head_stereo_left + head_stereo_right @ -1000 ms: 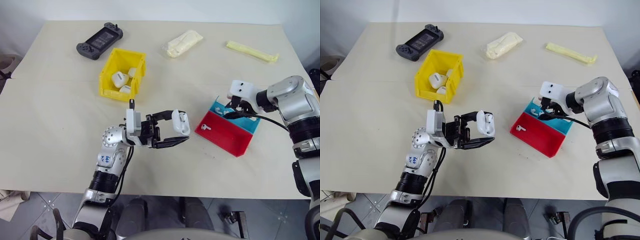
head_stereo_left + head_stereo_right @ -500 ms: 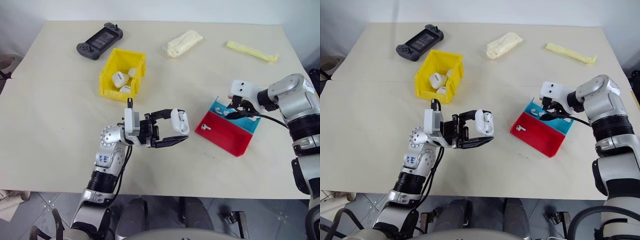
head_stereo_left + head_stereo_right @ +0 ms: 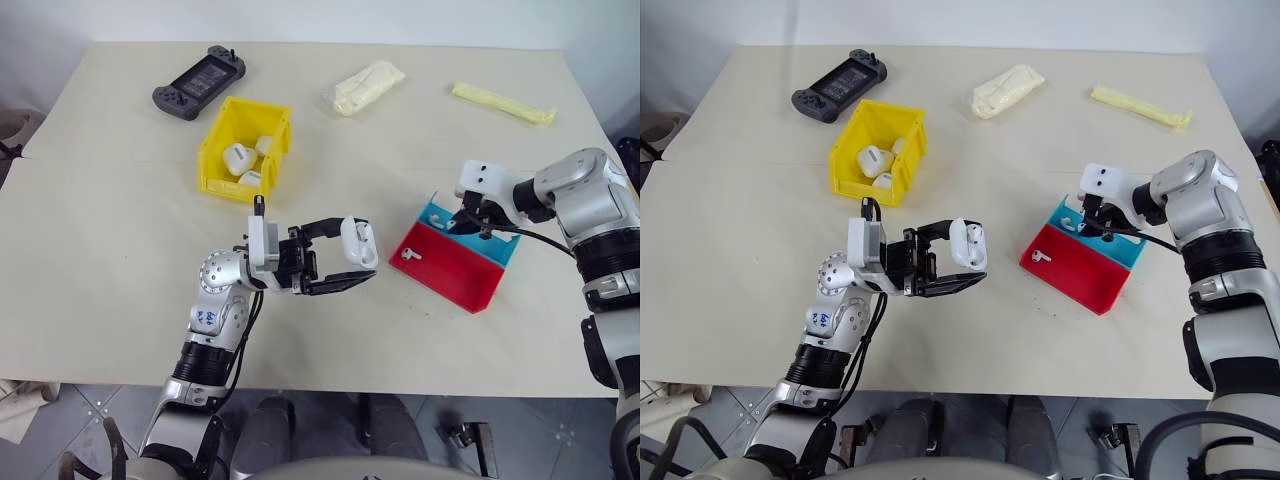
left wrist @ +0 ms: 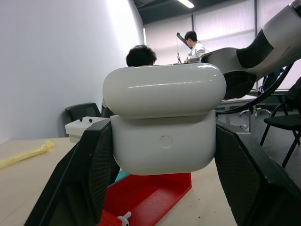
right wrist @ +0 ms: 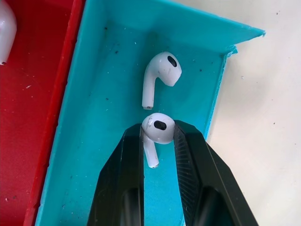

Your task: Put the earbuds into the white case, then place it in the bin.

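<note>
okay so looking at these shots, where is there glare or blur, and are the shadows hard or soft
Left wrist view: a bright highlight streaks the lid of the white case, held in the left pincer; the room and people behind it are soft. Right wrist view: the earbud in the right pincer is crisp, with small glints. Head views: even light, faint soft shadows on the table.

My left gripper [image 3: 352, 262] points toward my right, raised over the table, its two black fingers clamped on the glossy white rounded earbud case [image 4: 164, 122]. My right gripper [image 5: 158, 136] tilts downward, fingers pinching a tiny white plastic earbud [image 5: 155, 130] by its head.
</note>
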You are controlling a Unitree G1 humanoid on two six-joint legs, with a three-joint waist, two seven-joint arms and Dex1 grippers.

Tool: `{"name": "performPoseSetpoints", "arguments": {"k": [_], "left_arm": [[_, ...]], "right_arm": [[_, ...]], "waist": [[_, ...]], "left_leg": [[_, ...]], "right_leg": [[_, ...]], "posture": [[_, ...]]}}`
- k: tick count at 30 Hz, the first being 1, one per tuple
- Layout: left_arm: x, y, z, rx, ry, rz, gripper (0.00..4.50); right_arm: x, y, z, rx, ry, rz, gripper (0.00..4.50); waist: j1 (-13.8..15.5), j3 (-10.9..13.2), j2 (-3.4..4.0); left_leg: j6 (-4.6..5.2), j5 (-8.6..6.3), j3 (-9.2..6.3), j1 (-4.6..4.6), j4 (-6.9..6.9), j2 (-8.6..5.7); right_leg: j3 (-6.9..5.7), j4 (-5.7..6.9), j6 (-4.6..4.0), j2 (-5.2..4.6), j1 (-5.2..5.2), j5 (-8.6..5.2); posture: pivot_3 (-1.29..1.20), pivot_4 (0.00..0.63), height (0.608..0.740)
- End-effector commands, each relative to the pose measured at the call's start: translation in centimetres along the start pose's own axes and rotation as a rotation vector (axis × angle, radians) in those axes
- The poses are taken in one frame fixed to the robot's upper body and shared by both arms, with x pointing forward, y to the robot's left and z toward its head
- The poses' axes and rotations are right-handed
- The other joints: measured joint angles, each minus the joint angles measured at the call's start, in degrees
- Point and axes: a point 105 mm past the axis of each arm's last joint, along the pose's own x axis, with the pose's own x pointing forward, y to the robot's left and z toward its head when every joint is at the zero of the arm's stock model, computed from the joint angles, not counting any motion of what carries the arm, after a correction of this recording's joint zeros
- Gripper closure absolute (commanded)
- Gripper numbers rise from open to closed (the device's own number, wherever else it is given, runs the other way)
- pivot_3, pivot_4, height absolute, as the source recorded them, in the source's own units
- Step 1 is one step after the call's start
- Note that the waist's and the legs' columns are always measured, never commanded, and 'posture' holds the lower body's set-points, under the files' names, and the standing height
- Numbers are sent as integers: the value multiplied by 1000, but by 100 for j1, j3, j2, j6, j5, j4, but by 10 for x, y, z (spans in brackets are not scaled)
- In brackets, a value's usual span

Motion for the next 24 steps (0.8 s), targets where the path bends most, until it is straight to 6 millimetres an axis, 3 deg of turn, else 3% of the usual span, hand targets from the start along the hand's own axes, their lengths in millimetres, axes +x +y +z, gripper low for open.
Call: {"name": "performPoseSetpoints", "arguments": {"k": [1, 6, 10, 13, 20, 24], "left_arm": [[6, -1, 8, 26, -29, -21, 1676], [14, 2, 9, 17, -53, -31, 1676], [16, 5, 8, 4, -60, -37, 1676], [15, 7, 7, 0, -52, -42, 1676], [17, 13, 6, -16, -48, -35, 1676], [17, 15, 7, -24, -48, -28, 1676]], "right_arm": [[-25, -11, 6, 24, -69, -85, 3959], [-72, -13, 30, 88, -318, -173, 3959], [-90, 23, 49, 121, -615, -80, 3959], [-106, 53, 71, 197, -945, -21, 3959], [-101, 116, 100, 421, -1285, 157, 3959], [-94, 142, 112, 478, -1331, 250, 3959]], "waist": [[8, 0, 0], [30, 4, 7], [51, 5, 5], [47, 5, 5], [36, 4, 6], [39, 5, 7]], "left_leg": [[0, 0, 0, 0, 0, 0], [1, 0, -1, -8, -1, -2], [0, 0, -6, -6, -6, 1], [0, 0, -9, -5, -1, 1], [-4, 2, -14, 0, 2, -1], [-3, 2, -15, 0, 1, -4]], "right_leg": [[0, 0, 0, 0, 0, 0], [-1, -5, 0, -2, -4, 0], [-7, -8, 0, 1, 1, 0], [-9, -3, 1, 0, 5, 1], [-3, 12, 1, -1, 1, 1], [-1, 14, 0, -3, 1, 1]], "posture": [[0, 150, 740], [0, 150, 740], [0, 150, 740], [0, 150, 740], [0, 150, 740], [0, 150, 740]]}}
